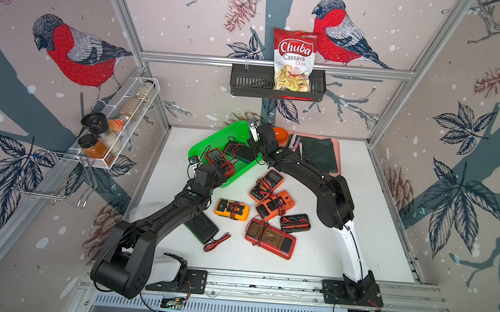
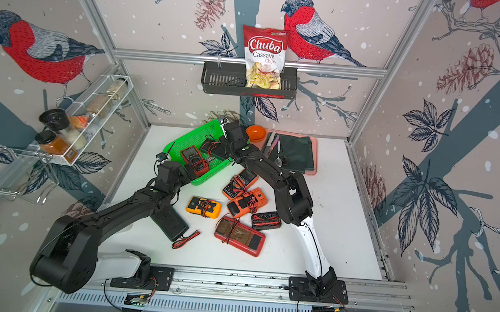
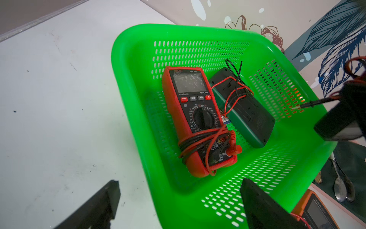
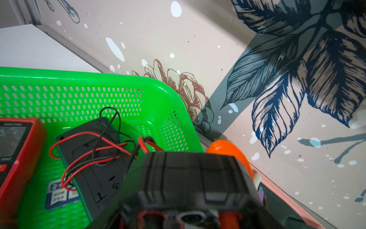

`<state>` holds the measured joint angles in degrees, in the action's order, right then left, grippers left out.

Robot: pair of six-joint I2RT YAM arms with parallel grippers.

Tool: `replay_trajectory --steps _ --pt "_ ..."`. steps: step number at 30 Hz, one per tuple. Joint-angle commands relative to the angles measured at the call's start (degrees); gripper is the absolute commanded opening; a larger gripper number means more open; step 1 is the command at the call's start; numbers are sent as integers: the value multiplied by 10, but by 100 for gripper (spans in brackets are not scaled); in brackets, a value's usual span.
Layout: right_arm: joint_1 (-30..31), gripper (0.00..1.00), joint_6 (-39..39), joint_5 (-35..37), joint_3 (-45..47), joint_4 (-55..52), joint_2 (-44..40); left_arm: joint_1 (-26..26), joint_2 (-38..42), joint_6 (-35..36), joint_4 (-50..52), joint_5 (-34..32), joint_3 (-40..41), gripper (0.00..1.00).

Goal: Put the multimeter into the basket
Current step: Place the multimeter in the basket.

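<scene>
Multimeter (image 4: 188, 174), black-cased, hung over the basket's (image 4: 83, 79) far corner, my right hand (image 1: 257, 142) apparently clamped on it, poised, I judged, to drop beside the red multimeter (image 3: 196, 121) lying inside. My left hand (image 3: 178, 208) hovered spread wide, empty, clear at the near rim.

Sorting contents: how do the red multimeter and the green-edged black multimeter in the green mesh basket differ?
The red multimeter lies face up; the green-edged black multimeter lies back up. The red multimeter's leads are wound tight; the black one's loop loosely. Both lie inside the green mesh basket.
</scene>
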<state>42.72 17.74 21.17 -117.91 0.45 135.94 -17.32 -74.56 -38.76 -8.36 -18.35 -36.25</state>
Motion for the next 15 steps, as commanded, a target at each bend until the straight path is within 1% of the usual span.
replay_trajectory --steps 1,6,12,15 --pt "-1 38 30 21 -24 84 31 3 -4 3 -12 4 -5 98" --pt "-9 38 46 34 -70 113 83 3 -11 1 -15 10 -2 98" --pt "-12 39 77 41 -95 152 126 2 -15 2 -18 13 -2 98" --pt "-14 39 86 33 -126 143 151 3 -15 1 -19 16 -3 98"
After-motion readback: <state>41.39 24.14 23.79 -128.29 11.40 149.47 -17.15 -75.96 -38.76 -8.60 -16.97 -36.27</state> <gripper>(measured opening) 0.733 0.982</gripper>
